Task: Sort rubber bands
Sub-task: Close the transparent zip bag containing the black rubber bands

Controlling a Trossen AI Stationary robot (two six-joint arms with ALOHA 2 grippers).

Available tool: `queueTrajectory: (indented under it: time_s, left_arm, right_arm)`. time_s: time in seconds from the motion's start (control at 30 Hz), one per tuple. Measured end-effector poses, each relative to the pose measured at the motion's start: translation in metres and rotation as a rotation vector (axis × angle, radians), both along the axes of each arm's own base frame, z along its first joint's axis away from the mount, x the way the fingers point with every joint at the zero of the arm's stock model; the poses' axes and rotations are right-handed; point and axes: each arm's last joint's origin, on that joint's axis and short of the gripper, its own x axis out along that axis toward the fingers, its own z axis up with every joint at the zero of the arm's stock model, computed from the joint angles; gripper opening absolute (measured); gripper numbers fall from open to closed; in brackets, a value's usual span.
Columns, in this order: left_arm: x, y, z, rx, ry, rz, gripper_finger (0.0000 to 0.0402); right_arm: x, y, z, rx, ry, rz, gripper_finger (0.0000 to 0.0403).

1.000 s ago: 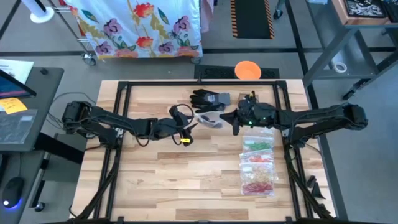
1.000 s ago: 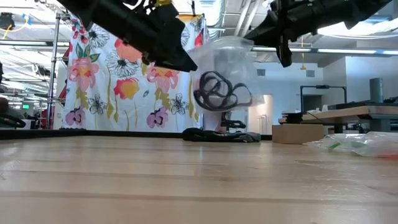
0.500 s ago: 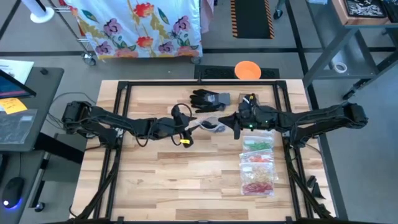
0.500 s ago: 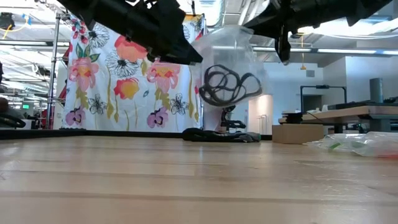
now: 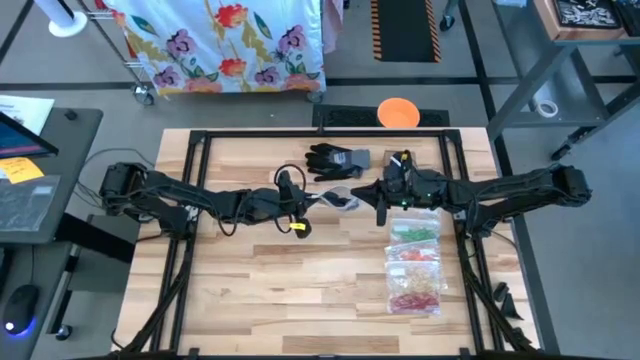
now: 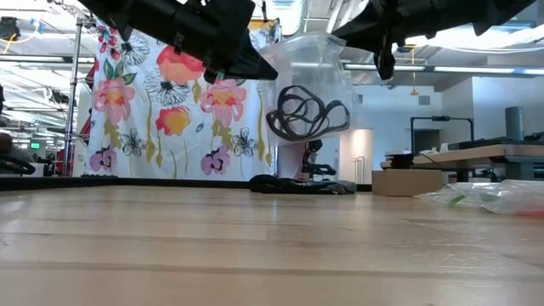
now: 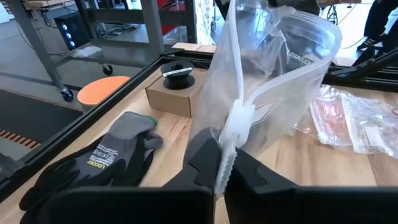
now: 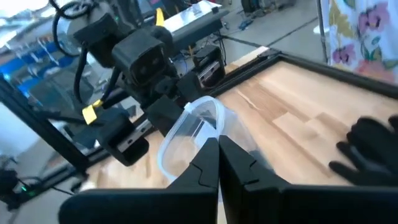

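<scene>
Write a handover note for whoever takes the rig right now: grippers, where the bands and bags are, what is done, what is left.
Left gripper: shut on the rim of the clear plastic bag, held in the air over the table's middle.
Right gripper: shut on the same bag's opposite rim.
Black rubber bands hang inside that bag.
Three filled clear bags lie in a row on the wooden table near the right arm, holding green, orange and red bands.
Black work glove lies at the far edge, beside a small cardboard box.
Done: no loose bands are visible on the table.
Left: probably seal this bag and set it down.
</scene>
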Motion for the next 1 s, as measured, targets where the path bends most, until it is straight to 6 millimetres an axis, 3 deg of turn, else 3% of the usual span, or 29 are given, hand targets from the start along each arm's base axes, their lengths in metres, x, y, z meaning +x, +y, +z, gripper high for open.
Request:
queueTrajectory:
  time_s: [0.13,0.33,0.53,0.77,1.0]
  left_arm:
    - [0.0,0.0,0.0,-0.003,-0.002,0.0,0.0002]
    - [0.0,0.0,0.0,-0.031,-0.012,0.006,0.0001]
    - [-0.005,-0.002,0.014,-0.258,0.021,-0.038,0.0001]
    - [0.002,-0.013,0.008,-0.392,0.112,-0.138,0.0]
    - [0.032,-0.014,0.005,-0.436,0.114,-0.111,0.0]
  right_arm:
    - [0.001,0.001,0.003,-0.134,-0.009,0.04,0.0018]
    - [0.001,0.001,0.004,-0.163,-0.013,0.065,0.011]
    - [-0.004,0.001,0.017,-0.308,0.014,0.11,0.0185]
    - [0.006,0.01,0.01,-0.31,0.017,0.152,0.0202]
    - [0.029,0.033,-0.007,-0.354,-0.03,0.231,0.0196]
